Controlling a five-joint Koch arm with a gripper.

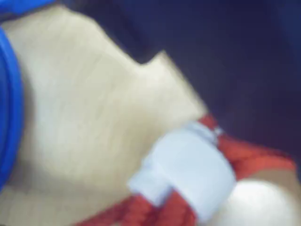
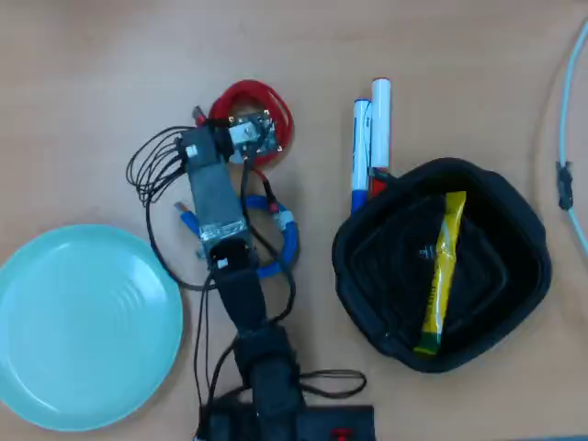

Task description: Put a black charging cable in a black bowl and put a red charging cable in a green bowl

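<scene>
One white tie (image 1: pixel 188 172) on red charging cable (image 1: pixel 249 157), wrist view only

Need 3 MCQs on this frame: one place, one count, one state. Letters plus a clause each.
1. Where is the red charging cable in the overhead view?
A. in the green bowl
B. on the table, under the arm's gripper end
C. in the black bowl

2. How many markers lie beside the black bowl?
A. two
B. four
C. none

3. What state is the green bowl in?
A. holds a red coil
B. upside down
C. empty

Key: 1 B, the red coil lies on the wood above the blue cable coil, partly covered by the arm. 2 A, the markers lie side by side at the bowl's upper left. 3 C, only its rings show inside.
</scene>
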